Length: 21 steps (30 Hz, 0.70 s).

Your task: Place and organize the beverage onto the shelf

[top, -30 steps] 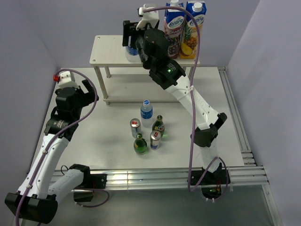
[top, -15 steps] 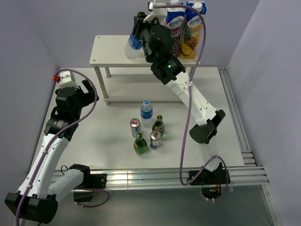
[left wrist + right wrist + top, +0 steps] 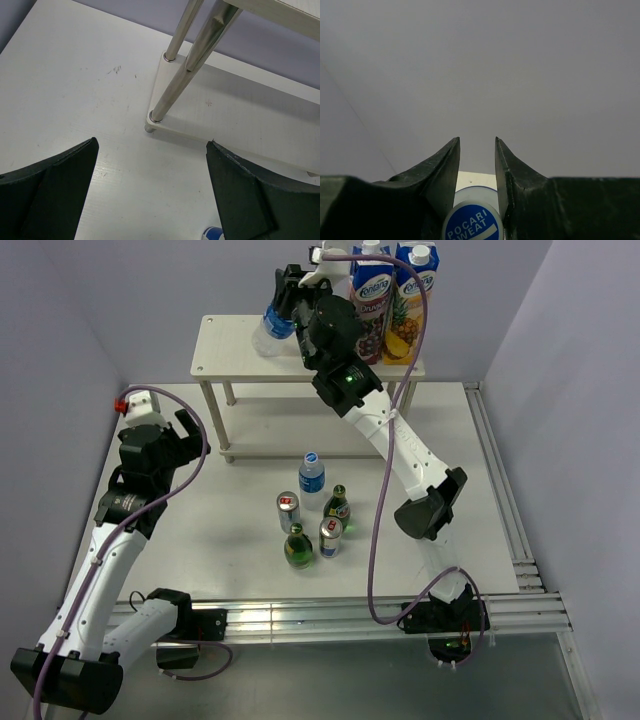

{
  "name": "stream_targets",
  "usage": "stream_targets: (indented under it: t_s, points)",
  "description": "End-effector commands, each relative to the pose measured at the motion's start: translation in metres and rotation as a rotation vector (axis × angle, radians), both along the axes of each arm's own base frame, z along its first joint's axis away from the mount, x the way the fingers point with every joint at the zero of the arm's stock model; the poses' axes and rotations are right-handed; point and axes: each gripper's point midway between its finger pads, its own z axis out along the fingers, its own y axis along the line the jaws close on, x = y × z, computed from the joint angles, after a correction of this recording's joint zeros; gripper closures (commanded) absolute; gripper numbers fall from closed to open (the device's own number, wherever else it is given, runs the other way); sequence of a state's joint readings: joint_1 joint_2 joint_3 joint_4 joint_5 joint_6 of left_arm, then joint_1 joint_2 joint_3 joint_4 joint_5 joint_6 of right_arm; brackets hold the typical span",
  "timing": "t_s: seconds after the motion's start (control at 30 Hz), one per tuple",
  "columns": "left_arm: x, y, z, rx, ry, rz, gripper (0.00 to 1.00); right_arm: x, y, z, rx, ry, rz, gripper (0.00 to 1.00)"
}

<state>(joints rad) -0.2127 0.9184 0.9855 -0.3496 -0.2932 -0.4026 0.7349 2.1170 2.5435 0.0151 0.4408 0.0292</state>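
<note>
The shelf has a cream top board (image 3: 225, 345) and a lower board (image 3: 270, 430) on thin metal legs (image 3: 175, 85). My right gripper (image 3: 287, 298) is shut on the blue cap (image 3: 473, 222) of a clear Pocari Sweat bottle (image 3: 266, 332). The bottle leans right over the top board, its cap between the fingertips (image 3: 451, 160). Two juice cartons (image 3: 370, 295) (image 3: 412, 290) stand at the board's right end. My left gripper (image 3: 192, 435) hangs open over the table, left of the shelf; in its wrist view the left gripper (image 3: 152, 142) holds nothing.
Several drinks stand on the table in front of the shelf: a blue-capped bottle (image 3: 311, 472), two cans (image 3: 288, 510) (image 3: 330, 535) and two green bottles (image 3: 337, 505) (image 3: 298, 548). A blue cap (image 3: 212, 233) shows at the left wrist view's bottom edge. Walls close in the back and sides.
My right gripper closed on the Pocari bottle's cap, then drew it left and back along the top board, tilting it. The left arm has not moved.
</note>
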Motion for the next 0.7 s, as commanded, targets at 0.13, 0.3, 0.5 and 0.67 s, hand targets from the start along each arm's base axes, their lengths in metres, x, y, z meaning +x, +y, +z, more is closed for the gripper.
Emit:
stream_targets:
  t_s: [0.13, 0.3, 0.5, 0.67]
  points:
    - [0.001, 0.001, 0.005, 0.007, -0.015, -0.004, 0.04, -0.027, -0.029, 0.045, -0.006, -0.077, -0.022, 1.00]
    - [0.000, 0.001, 0.008, 0.005, -0.023, -0.007, 0.04, -0.049, -0.053, 0.070, -0.003, -0.108, -0.050, 1.00]
    - [-0.001, 0.002, 0.007, 0.008, -0.021, -0.001, 0.04, -0.066, -0.065, 0.084, -0.010, -0.132, -0.060, 1.00]
    - [-0.001, 0.003, 0.008, 0.008, -0.024, 0.002, 0.05, -0.072, -0.070, 0.090, -0.011, -0.146, -0.059, 1.00]
